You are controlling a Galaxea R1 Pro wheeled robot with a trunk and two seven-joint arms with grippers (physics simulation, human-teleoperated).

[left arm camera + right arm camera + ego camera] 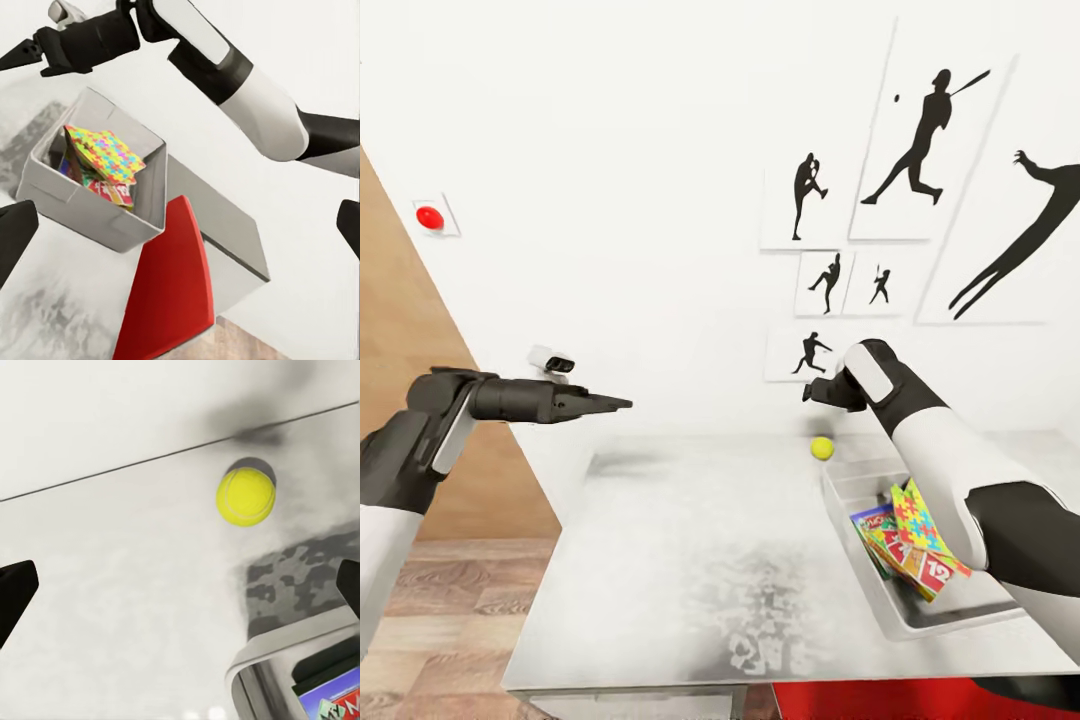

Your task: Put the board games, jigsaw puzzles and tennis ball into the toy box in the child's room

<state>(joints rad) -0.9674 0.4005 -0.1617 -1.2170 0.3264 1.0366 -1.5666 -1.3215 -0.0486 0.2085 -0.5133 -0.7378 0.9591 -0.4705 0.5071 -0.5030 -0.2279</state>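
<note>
Yellow tennis ball, beside toy box

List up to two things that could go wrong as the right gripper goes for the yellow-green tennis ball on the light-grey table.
1. The small yellow-green tennis ball lies loose on the light-grey table near the wall; a finger nudge from the open right gripper could roll it away.
2. The translucent grey toy box already holds tilted board games and jigsaw puzzles; a dropped ball might bounce off them.
</note>
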